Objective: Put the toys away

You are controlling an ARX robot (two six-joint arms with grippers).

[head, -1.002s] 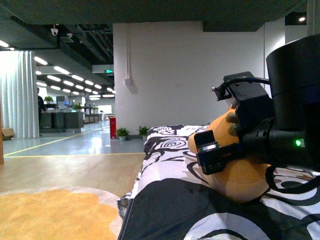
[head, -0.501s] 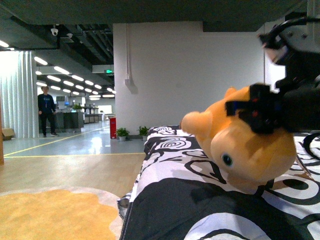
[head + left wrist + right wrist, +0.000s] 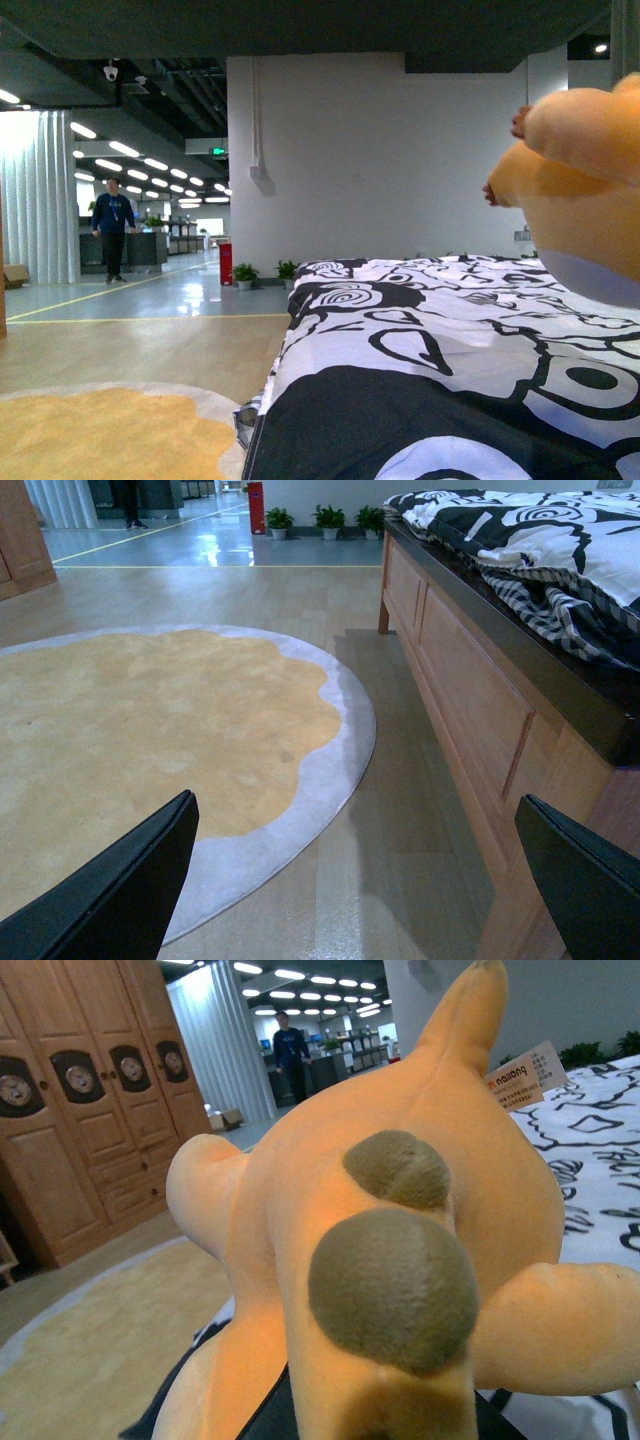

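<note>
The orange-yellow plush animal (image 3: 585, 170) hangs in the air at the right edge of the front view, above the bed, with small reddish claws showing. It fills the right wrist view (image 3: 390, 1260), with two grey-brown patches and a paper tag. My right gripper is shut on the plush animal; its fingers are hidden behind the plush and are out of the front view. My left gripper (image 3: 370, 880) is open and empty, low over the wooden floor beside the bed frame, its two dark fingers (image 3: 120, 890) wide apart.
A bed with a black-and-white patterned cover (image 3: 450, 350) fills the lower right. Its wooden frame (image 3: 470, 710) stands beside a round yellow rug (image 3: 150, 730). A wooden wardrobe (image 3: 90, 1110) stands at the side. A person (image 3: 113, 228) walks in the far hall.
My right gripper has lifted the plush animal up off the bed and to the right, and the arm has left the front view. The far person has walked closer.
</note>
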